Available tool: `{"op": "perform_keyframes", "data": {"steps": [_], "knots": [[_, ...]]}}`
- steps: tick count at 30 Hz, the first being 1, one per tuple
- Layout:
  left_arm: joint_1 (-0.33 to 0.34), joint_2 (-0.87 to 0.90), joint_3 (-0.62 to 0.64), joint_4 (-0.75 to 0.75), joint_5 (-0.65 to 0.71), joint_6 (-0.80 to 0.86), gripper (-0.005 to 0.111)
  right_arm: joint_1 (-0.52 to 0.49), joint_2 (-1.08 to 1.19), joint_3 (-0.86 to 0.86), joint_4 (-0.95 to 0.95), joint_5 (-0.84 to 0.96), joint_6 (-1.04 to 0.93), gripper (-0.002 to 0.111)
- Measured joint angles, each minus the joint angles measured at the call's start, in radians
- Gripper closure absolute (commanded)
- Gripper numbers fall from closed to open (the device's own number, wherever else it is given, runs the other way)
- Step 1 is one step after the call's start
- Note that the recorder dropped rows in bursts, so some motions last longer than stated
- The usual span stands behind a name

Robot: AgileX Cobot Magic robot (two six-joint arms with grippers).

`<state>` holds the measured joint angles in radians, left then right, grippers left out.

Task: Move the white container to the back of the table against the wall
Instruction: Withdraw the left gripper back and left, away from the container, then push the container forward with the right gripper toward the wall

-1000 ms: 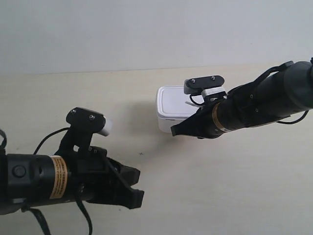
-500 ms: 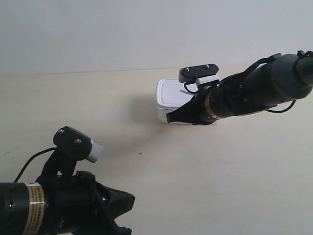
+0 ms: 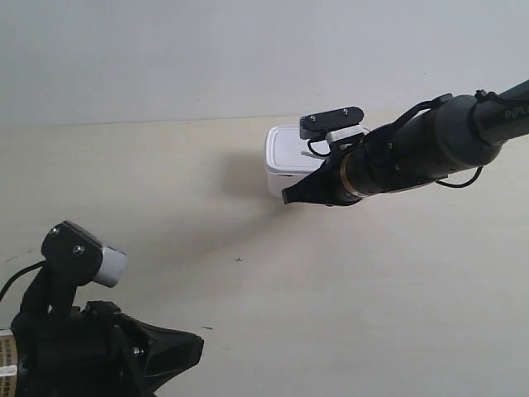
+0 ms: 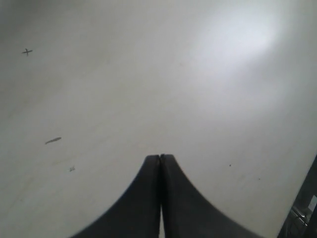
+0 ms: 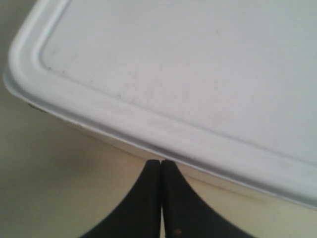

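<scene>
The white container (image 3: 287, 157) rests on the cream table (image 3: 372, 289) a short way in front of the pale wall (image 3: 248, 58). In the right wrist view its rimmed lid (image 5: 198, 64) fills the upper part of the frame. My right gripper (image 5: 162, 162) is shut, its tips against the container's near side wall just under the lid rim; in the exterior view it is the gripper (image 3: 289, 198) of the arm at the right. My left gripper (image 4: 160, 157) is shut and holds nothing, above bare tabletop; the exterior view shows it (image 3: 192, 351) at the bottom left.
Small dark specks mark the tabletop (image 3: 239, 260). A strip of table lies between the container and the wall. The left arm's body (image 3: 74, 347) fills the bottom left corner of the exterior view.
The container has shifted a little toward the wall with the right gripper against it. The left arm has drawn back down and to the left in the exterior view.
</scene>
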<state>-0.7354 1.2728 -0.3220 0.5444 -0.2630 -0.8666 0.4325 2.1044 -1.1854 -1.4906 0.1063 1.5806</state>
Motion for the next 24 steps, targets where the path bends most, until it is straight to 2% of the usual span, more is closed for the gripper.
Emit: {"op": "perform_keyframes", "data": {"steps": [16, 24], "knots": [[0.000, -0.166, 0.097, -0.001, 0.000, 0.000, 0.107, 0.000, 0.096, -0.128, 0.000, 0.062, -0.054, 0.108], [0.000, -0.208, 0.119, -0.003, 0.004, 0.000, 0.107, 0.000, 0.133, -0.196, 0.007, 0.163, -0.111, 0.108]]}}
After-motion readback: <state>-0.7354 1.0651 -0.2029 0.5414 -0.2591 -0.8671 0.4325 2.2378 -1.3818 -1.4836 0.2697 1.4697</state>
